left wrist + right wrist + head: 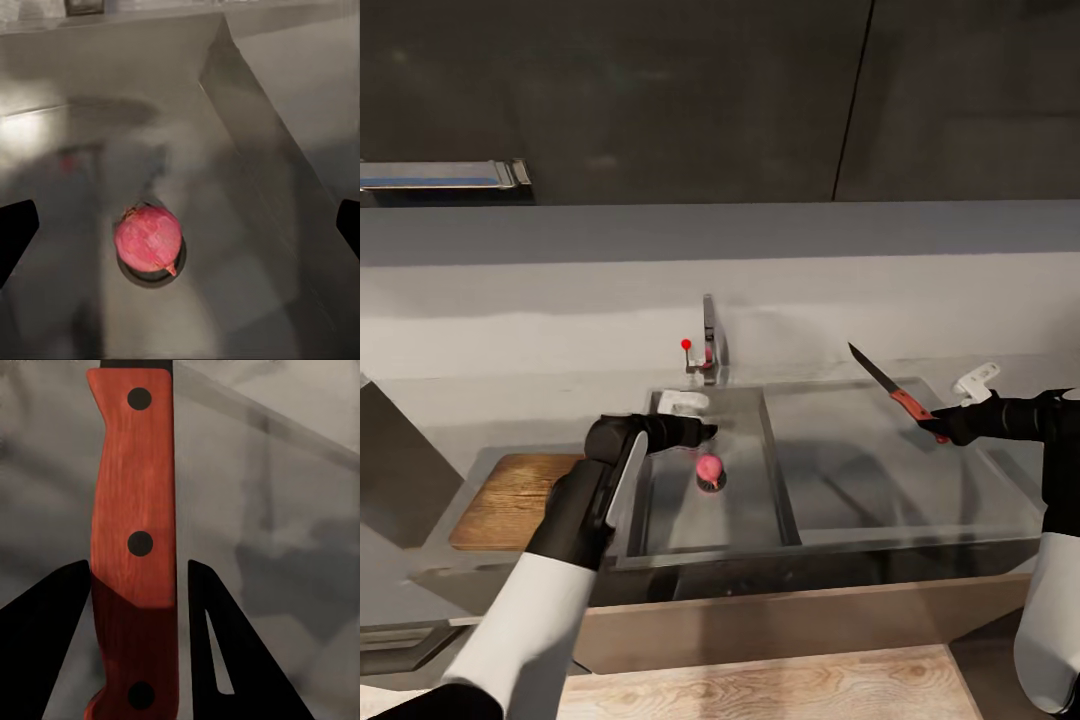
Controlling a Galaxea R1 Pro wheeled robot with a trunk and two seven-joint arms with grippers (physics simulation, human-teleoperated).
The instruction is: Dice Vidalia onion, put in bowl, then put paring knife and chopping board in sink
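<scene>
The pink-red Vidalia onion (709,470) (148,238) rests on the round drain in the sink (755,520). My left gripper (706,432) (182,225) hovers open just above and behind it, its fingertips (15,232) spread wide on either side without touching. My right gripper (937,428) (135,607) is shut on the orange-red handle of the paring knife (895,395) (131,532), held above the drainboard with the dark blade pointing up and to the left. The wooden chopping board (510,500) lies on the countertop (540,410) left of the basin. The bowl is out of view.
The chrome tap (709,340) with its red knob (685,345) stands behind the basin. The flat drainboard (880,470) stretches to the right. A dark angled object (390,470) sits at the far left. Dark wall cabinets hang above.
</scene>
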